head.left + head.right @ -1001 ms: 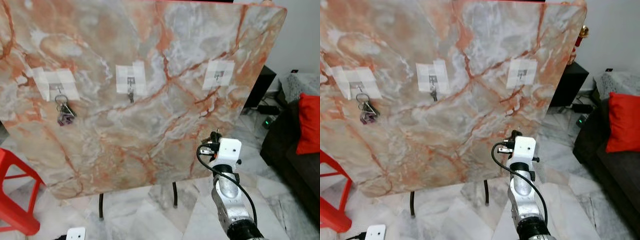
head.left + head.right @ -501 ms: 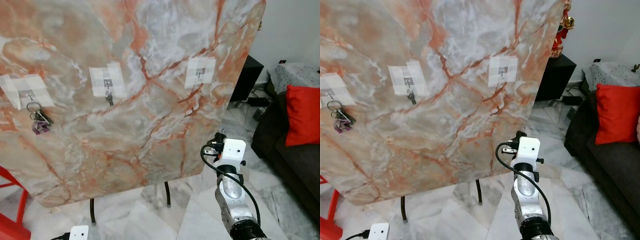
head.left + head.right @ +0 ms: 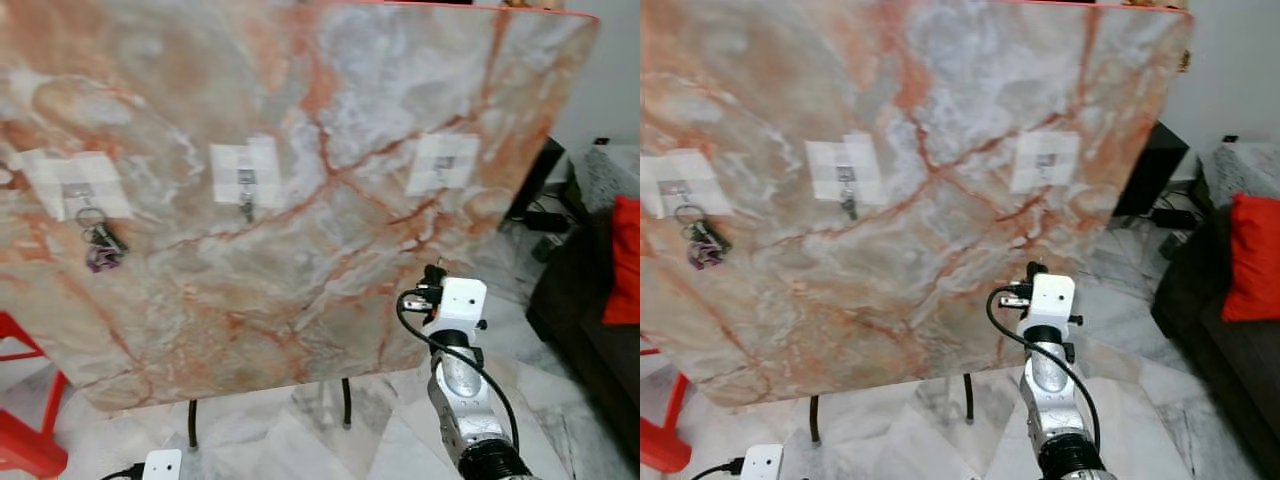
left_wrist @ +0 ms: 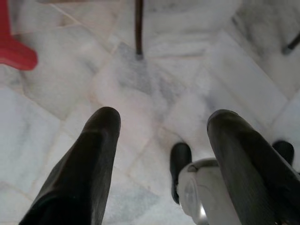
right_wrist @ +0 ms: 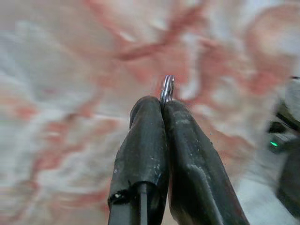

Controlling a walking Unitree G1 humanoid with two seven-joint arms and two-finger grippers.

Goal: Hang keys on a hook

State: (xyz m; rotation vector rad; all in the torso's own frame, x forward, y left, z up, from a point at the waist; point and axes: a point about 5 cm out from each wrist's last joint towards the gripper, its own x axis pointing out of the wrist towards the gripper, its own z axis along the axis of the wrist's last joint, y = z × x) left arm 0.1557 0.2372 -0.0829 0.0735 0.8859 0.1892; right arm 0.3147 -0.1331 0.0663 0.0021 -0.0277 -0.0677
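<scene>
Three taped hooks line the marble board; the right hook [image 3: 443, 165] is bare. Pinching a key ring [image 5: 167, 89] edge-up for threading, the right claw [image 5: 161, 110] is clamped tight, while the left claw [image 4: 164, 126] hangs wide near the floor.

Big marble slab [image 3: 300, 180] standing upright in front of me, three taped hooks across it. Keys [image 3: 100, 245] hang off the left hook [image 3: 78, 190] and middle hook [image 3: 246, 195], right hook [image 3: 441, 165] bare. My right arm [image 3: 460, 380] is raised low right.
</scene>
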